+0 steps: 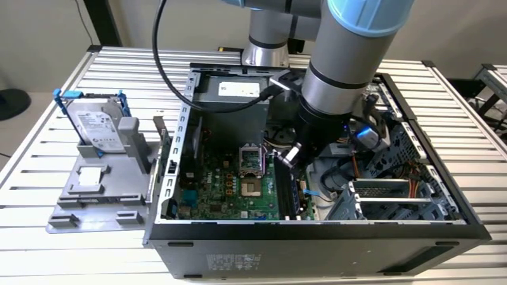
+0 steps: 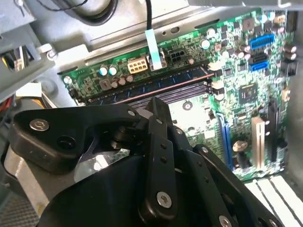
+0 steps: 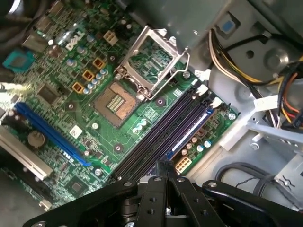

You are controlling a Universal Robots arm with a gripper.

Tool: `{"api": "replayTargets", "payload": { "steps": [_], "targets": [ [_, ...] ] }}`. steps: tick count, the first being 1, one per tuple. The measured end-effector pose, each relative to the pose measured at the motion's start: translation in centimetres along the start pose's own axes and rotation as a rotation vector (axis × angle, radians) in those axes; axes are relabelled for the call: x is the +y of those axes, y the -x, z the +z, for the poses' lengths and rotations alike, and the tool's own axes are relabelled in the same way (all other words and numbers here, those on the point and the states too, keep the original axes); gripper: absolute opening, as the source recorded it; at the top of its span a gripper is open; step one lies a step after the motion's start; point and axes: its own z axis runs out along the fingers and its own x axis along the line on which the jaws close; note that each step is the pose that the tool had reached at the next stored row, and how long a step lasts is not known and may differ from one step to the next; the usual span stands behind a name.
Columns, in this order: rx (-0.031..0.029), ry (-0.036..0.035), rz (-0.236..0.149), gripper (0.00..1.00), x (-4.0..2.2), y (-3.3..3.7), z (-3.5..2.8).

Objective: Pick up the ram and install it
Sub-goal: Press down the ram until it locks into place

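Note:
The ram is a thin bluish stick with dark chips, lying along the outermost of the long black slots on the green motherboard; in the first wrist view the ram sits at the edge of the slot bank. My gripper reaches down into the open computer case, just above the slots. In both wrist views its black fingers meet in one narrow tip over the slots' end, shut with nothing visible between them. The fingertips hover beside the ram, and contact cannot be told.
An open processor socket with its raised metal frame lies beside the slots. Cable bundles and drive cages crowd the case's side. Outside, a silver hard drive in a blue frame stands on a grey fixture.

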Motion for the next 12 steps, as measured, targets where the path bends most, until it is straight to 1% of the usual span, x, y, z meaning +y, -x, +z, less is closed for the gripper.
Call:
{"api": "replayTargets", "payload": {
  "steps": [7, 12],
  "targets": [
    [0.0018, -0.0019, -0.113, 0.0, 0.01, 0.0, 0.01],
    [0.0027, -0.0029, -0.173, 0.0, 0.01, 0.01, 0.01]
  ]
}}
